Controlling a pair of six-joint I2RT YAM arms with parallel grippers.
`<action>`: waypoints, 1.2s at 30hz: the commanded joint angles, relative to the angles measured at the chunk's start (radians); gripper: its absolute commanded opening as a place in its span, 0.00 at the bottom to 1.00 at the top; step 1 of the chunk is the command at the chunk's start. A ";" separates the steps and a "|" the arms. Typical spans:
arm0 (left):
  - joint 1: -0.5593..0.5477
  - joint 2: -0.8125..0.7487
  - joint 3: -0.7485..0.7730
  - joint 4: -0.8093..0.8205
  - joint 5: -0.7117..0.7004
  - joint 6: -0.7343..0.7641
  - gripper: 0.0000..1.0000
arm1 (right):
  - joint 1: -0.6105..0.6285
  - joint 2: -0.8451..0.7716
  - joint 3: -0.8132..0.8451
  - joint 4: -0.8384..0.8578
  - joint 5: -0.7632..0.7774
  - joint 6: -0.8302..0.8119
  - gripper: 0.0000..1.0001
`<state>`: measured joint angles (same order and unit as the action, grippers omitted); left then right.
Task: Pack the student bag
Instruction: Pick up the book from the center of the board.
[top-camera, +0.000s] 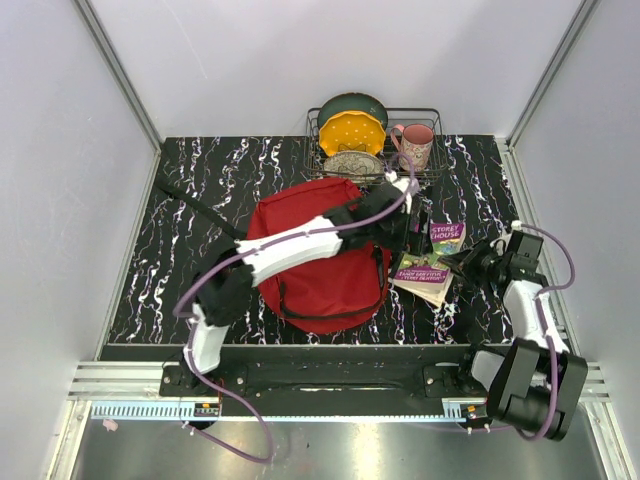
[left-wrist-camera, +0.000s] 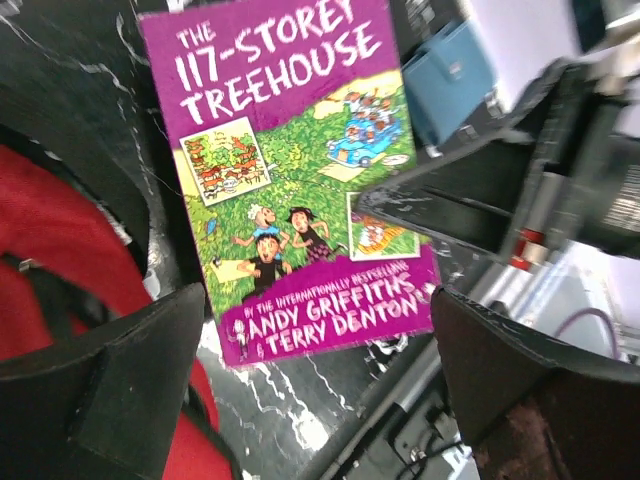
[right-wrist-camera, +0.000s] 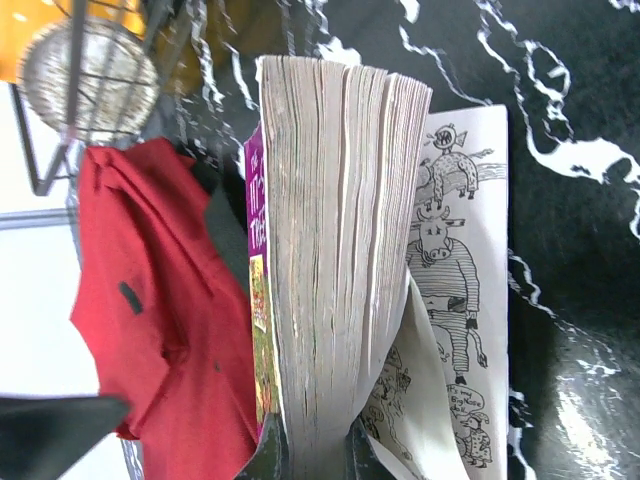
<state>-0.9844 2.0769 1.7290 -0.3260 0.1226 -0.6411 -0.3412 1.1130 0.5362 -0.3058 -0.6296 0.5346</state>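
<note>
The red student bag (top-camera: 320, 262) lies in the middle of the table; it also shows in the left wrist view (left-wrist-camera: 50, 240) and in the right wrist view (right-wrist-camera: 160, 320). A purple paperback, "The 117-Storey Treehouse" (top-camera: 432, 262), lies right of the bag, partly fanned open. My right gripper (top-camera: 472, 266) is shut on the book's page block (right-wrist-camera: 330, 250), with the lower pages and back cover hanging loose. My left gripper (top-camera: 398, 220) hovers open above the book cover (left-wrist-camera: 290, 170), one finger (left-wrist-camera: 120, 380) over the bag's edge and the other (left-wrist-camera: 530, 380) beyond the book.
A wire dish rack (top-camera: 318, 140) at the back holds a yellow plate (top-camera: 351, 131), a dark green plate and a patterned plate. A pink mug (top-camera: 416, 145) stands in it on the right. A black bag strap (top-camera: 200, 210) trails left of the bag.
</note>
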 joint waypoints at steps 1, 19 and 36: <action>0.058 -0.239 -0.122 0.060 -0.061 0.031 0.99 | 0.005 -0.139 0.085 0.007 -0.080 0.065 0.00; 0.202 -0.483 -0.538 0.685 0.328 -0.250 0.99 | 0.008 -0.347 0.067 0.352 -0.538 0.392 0.00; 0.216 -0.434 -0.572 0.955 0.431 -0.358 0.99 | 0.090 -0.328 0.073 0.421 -0.636 0.421 0.00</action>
<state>-0.7818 1.6314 1.1564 0.5262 0.5137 -0.9756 -0.2642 0.7856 0.5808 0.0666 -1.2133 0.9657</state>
